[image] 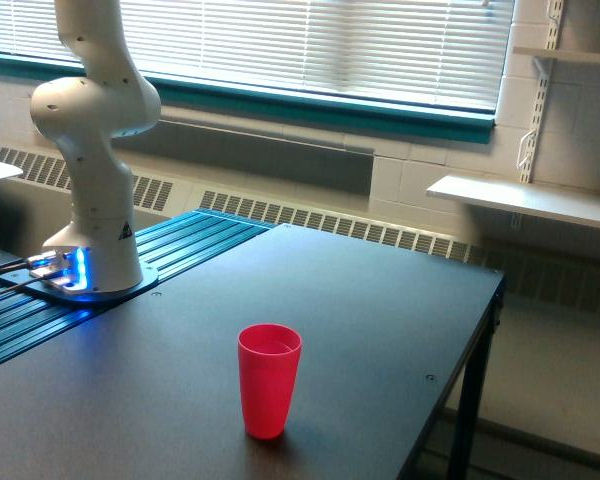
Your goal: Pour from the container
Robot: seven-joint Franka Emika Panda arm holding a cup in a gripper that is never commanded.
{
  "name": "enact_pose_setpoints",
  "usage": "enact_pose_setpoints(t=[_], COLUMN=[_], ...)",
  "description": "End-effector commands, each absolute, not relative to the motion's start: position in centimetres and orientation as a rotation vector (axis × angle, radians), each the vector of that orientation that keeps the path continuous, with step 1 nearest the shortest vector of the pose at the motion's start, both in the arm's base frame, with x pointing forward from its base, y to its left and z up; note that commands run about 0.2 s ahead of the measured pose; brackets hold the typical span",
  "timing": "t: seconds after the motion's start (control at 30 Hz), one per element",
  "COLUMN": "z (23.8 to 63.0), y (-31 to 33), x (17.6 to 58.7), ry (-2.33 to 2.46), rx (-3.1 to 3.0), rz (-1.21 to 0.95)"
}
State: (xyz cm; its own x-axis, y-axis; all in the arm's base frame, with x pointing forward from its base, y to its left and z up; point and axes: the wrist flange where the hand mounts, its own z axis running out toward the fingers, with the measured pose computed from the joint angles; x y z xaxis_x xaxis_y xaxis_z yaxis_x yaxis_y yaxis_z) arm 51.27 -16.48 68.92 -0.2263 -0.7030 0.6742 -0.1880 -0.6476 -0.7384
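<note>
The container is out of view, and so is my gripper; only the arm's white base and lower links [92,150] show at the exterior view's left, rising out of the top of the frame. A red plastic tumbler [268,380] stands upright on the dark table [380,300] near its front edge, with nothing around it.
The arm's base [80,275] sits on a black ribbed plate with blue lights at the table's left. The table's right edge and leg [475,390] drop to the floor. A white shelf [525,198] and a window with blinds [320,45] lie behind.
</note>
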Motion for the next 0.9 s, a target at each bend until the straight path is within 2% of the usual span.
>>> enact_pose_setpoints(t=[0.03, 0.5, 0.9], z=[68.1, 64.0, 57.1], y=[-16.8, -16.6, -16.2], x=[52.2, 52.9, 51.2], ry=[1.128, 1.336, 1.547], rx=[-1.766, -1.936, -2.134], rz=[-1.832, -1.502, -1.179])
